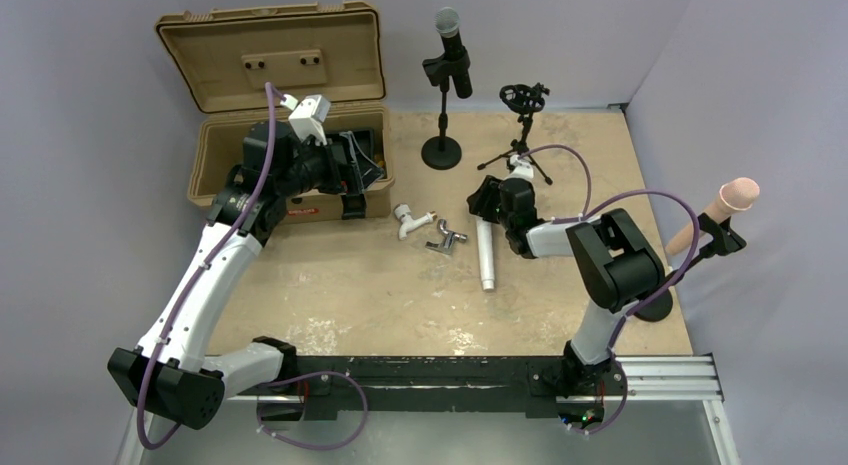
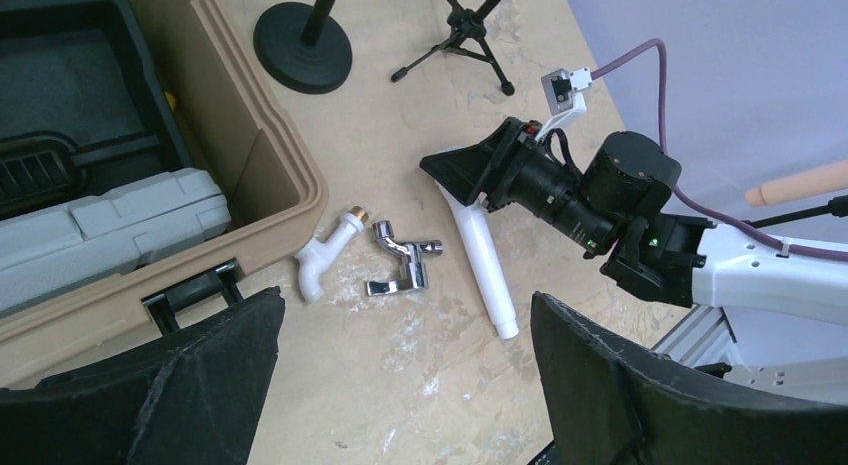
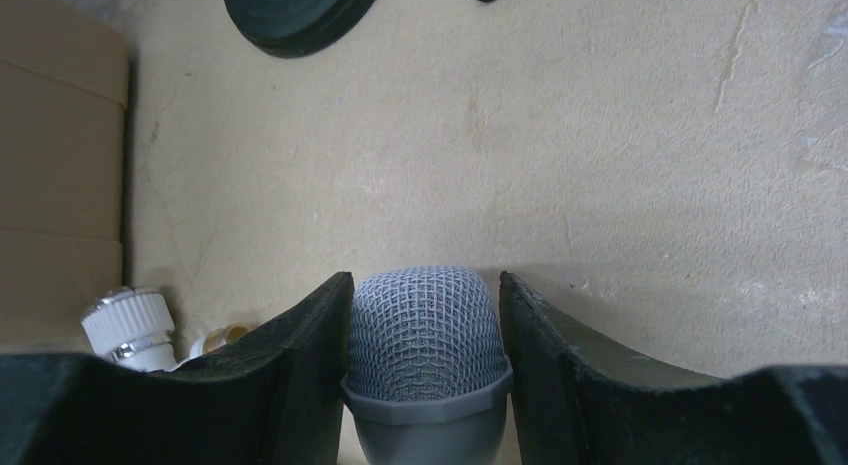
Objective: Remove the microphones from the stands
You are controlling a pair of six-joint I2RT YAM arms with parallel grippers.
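A microphone with a white handle (image 1: 486, 255) and a grey mesh head (image 3: 425, 325) lies low along the table, handle toward the near edge. My right gripper (image 1: 487, 200) is shut on its head, with a finger pressed to each side of the grey collar (image 3: 425, 280). Behind it stands a small black tripod stand (image 1: 524, 110) whose shock mount holds nothing. My left gripper (image 1: 350, 190) hangs open by the front of the tan case, nothing between its fingers (image 2: 405, 305). The left wrist view shows the white handle (image 2: 485, 270) sticking out of the right gripper (image 2: 455, 175).
An open tan case (image 1: 215, 175) sits at the back left. A white tap (image 1: 410, 220) and a chrome tap (image 1: 445, 237) lie mid-table. A black microphone (image 1: 452, 50) stands on a round-base stand at the back. A pink microphone (image 1: 725, 207) sits on a stand at the right edge.
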